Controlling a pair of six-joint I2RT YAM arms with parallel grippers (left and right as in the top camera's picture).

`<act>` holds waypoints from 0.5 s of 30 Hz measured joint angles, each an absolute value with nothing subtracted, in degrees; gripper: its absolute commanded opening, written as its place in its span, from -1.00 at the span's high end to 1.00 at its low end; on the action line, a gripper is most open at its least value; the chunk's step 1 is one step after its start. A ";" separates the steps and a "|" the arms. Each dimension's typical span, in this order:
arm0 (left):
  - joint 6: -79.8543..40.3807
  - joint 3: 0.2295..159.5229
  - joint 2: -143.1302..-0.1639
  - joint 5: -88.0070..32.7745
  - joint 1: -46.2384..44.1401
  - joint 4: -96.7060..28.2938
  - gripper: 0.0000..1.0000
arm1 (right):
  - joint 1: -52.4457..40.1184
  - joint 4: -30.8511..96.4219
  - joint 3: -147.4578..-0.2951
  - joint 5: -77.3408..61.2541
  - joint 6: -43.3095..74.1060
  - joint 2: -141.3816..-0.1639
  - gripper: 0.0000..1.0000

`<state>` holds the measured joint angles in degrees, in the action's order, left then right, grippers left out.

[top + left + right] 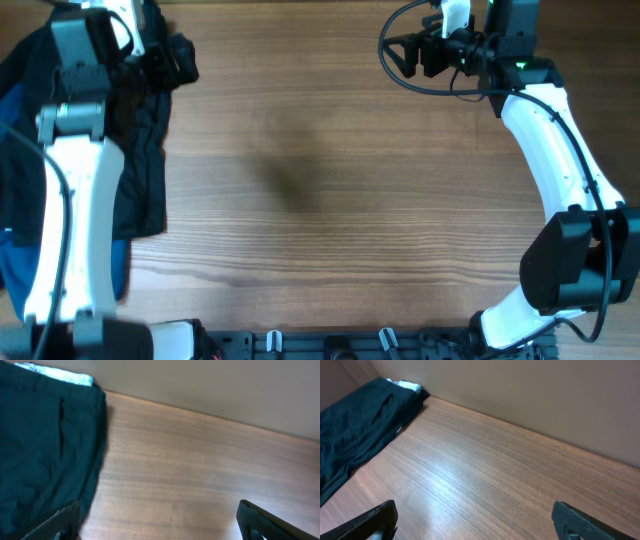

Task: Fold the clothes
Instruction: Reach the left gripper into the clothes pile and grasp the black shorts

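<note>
The black shorts (142, 150) lie in a heap at the table's left edge, partly under my left arm. In the left wrist view the black shorts (45, 445) fill the left side, with a pale strip (60, 373) at their far end. They also show at the far left of the right wrist view (360, 425). My left gripper (176, 60) (160, 527) is open and empty at the shorts' right edge, its left finger over the fabric. My right gripper (408, 55) (475, 522) is open and empty over bare wood at the back right.
A bright blue garment (18, 262) lies under and beside the black shorts at the left edge. The wooden table (340, 200) stretches between the two arms. A wall (530, 390) runs along the table's far edge.
</note>
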<state>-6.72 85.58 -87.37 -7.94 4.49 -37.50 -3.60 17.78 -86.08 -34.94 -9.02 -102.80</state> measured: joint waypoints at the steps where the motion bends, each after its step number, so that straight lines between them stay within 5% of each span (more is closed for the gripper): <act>1: -6.72 88.97 -91.74 -6.33 4.51 -37.21 -0.99 | -3.60 17.54 -86.08 -34.94 -8.82 -102.80 -0.99; 6: -6.28 102.87 -115.02 2.87 4.51 -35.24 -0.99 | -3.60 20.05 -86.19 -33.98 -8.21 -102.83 -0.71; 15: -5.39 104.29 -129.45 18.79 7.42 -23.29 -0.83 | -3.60 19.42 -85.49 -30.04 -8.21 -104.92 -0.68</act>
<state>-5.39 104.29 -129.45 18.79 7.42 -23.29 -3.60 19.42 -85.49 -30.04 -8.21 -104.92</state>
